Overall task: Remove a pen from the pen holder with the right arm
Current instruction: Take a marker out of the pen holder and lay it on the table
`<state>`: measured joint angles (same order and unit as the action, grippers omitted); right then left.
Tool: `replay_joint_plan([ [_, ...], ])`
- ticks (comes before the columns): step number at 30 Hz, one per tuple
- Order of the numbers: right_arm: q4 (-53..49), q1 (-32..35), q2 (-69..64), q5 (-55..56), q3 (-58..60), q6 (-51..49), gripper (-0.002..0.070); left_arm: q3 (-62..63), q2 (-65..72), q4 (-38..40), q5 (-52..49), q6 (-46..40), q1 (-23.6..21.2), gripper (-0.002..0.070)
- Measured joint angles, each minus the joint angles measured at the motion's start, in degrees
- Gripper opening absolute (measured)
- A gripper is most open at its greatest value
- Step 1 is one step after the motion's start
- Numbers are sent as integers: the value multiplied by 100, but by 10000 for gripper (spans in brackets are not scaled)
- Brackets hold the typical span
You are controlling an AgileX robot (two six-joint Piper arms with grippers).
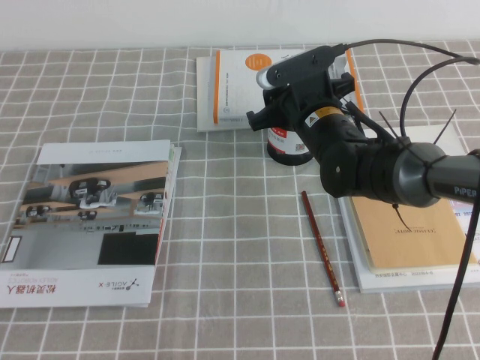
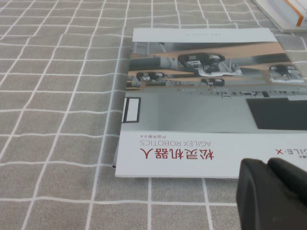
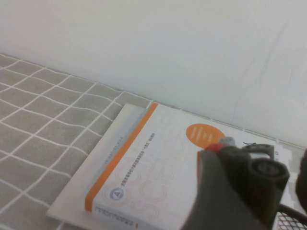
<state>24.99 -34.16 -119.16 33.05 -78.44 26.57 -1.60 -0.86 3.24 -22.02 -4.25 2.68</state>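
Right gripper (image 1: 266, 112) hangs over the pen holder (image 1: 289, 146) toward the back of the table, right of the middle, its arm reaching in from the right side. In the right wrist view this gripper (image 3: 261, 163) has its jaws apart: one dark finger (image 3: 223, 191) fills the foreground, the other only shows at the picture's edge, and the tops of the pens stand between them. One pen (image 3: 268, 168) has a round dark cap and sits close to the nearer finger, with a gap on its other side, so nothing is clamped. A second pen top (image 3: 222, 143), red and grey, peeks over that finger. The holder's black mesh rim (image 3: 290, 221) shows just under the pens, and from above a white and red label is visible on its side. Behind the holder lies a white book with an orange stripe (image 1: 240, 82). A red pencil (image 1: 322, 247) lies flat on the grey checked cloth (image 1: 225, 300), nearer than the holder and apart from it, eraser end nearest the robot, just beside a tan notebook (image 1: 409, 232) that rests on a white book. On the left side of the table lies a brochure (image 1: 97, 217). Left gripper (image 2: 269, 191) hovers by the brochure's near edge, its two dark fingers pressed together with no gap.
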Motion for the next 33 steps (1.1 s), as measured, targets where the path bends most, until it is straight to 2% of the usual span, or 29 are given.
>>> replay_joint_plan([
  [9,0,0,0,-27,0,0,281,0,0,0,0,0,0,-3],
  [18,0,0,0,-31,0,0,214,0,0,0,0,0,0,-3],
  [29,0,0,72,-228,0,0,211,0,0,0,0,0,0,-3],
  [33,9,0,232,-318,0,0,270,0,0,0,0,0,0,-3],
])
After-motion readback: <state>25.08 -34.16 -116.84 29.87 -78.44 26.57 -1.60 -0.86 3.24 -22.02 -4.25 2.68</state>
